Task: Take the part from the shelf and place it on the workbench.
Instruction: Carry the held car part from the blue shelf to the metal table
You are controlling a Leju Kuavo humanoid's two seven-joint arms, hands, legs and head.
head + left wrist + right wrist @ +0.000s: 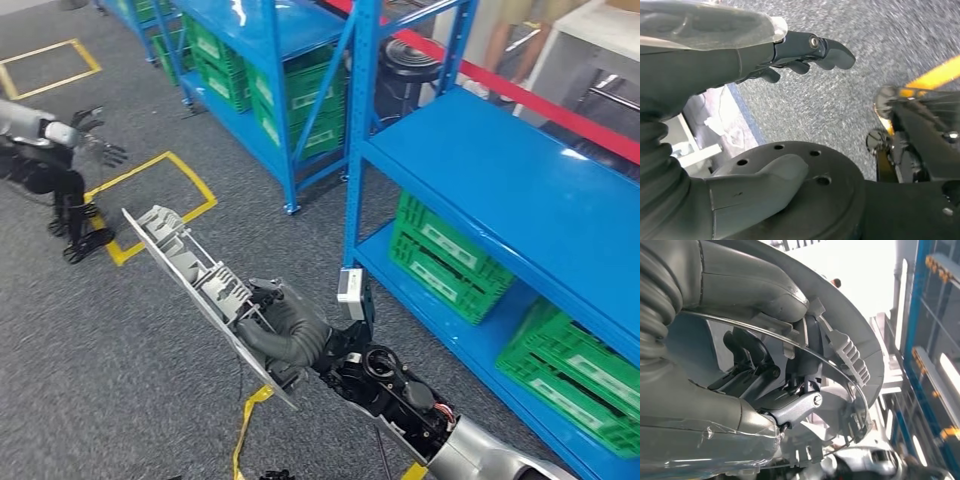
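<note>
In the right hand [290, 335]: the part [192, 270], apparently gripped.

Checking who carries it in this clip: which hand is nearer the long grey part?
Right. The right hand grips the long grey part near its lower end, fingers wrapped around it. The left hand is out of the head view, apart from it, holding nothing.

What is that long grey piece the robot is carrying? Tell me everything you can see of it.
The long grey plastic-looking part is a flat, narrow panel with raised ribs, clips and brackets moulded on its upper face. It is tilted, its far end higher, stretching out over the grey carpet floor. The robot's right hand grips it near its nearer end; nothing else touches it.
</note>
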